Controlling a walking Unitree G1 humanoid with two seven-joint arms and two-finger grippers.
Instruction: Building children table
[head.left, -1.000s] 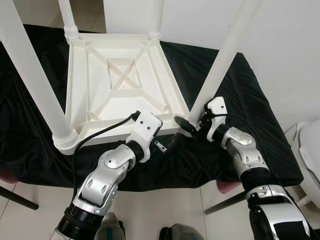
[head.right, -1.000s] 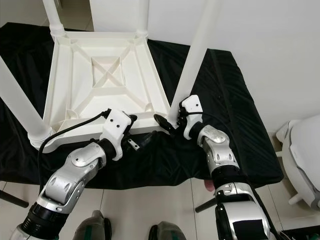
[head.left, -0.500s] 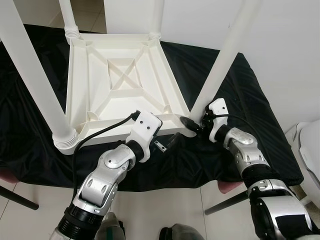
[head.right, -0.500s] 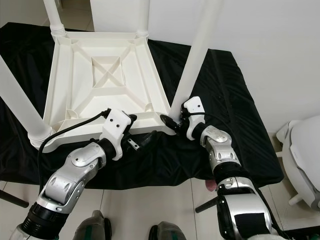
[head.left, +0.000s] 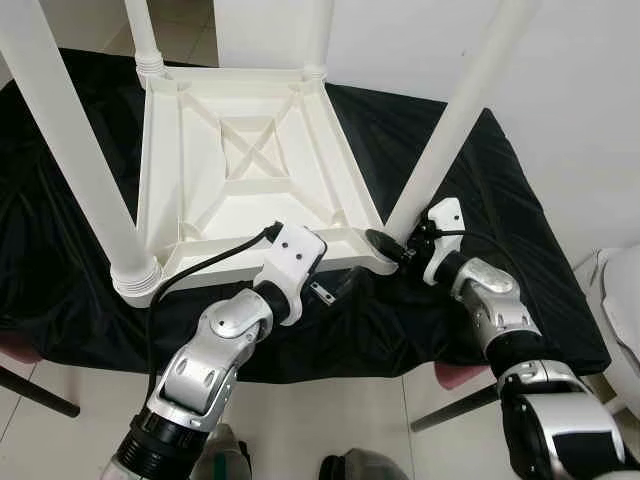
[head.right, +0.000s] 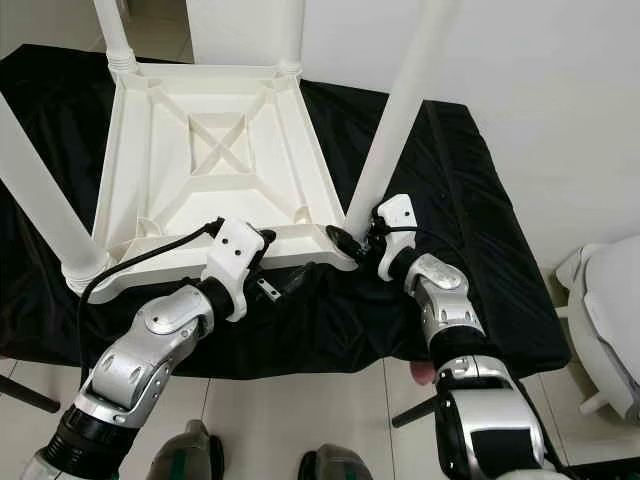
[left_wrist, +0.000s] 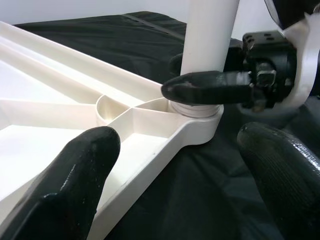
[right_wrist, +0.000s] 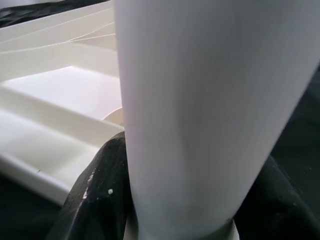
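At four o'clock on the ribbed white plastic tabletop (head.left: 250, 160), the right gripper (head.left: 392, 248) clasps the smooth round leg (head.left: 450, 120); the left gripper (head.left: 335, 290) gapes empty.

The table (head.left: 240, 170) is white all over — its underside ribs form a crossed pattern in the middle, and its four legs (head.left: 455, 110) are the same plain white. It lies on a black cloth (head.left: 480, 190) with a slight sheen in its folds. The left arm (head.left: 215, 345) is silver with a white wrist block and a black cable; its gripper (head.left: 335, 287) has black fingers (left_wrist: 75, 185), finely textured. The right arm (head.left: 490, 310) is silver too, with a white wrist block, and its gripper (head.left: 385, 243) is black — its fingers (right_wrist: 97, 195) show a few pale specks. The floor (head.left: 330, 410) is pale tile, the wall (head.left: 580, 100) white.
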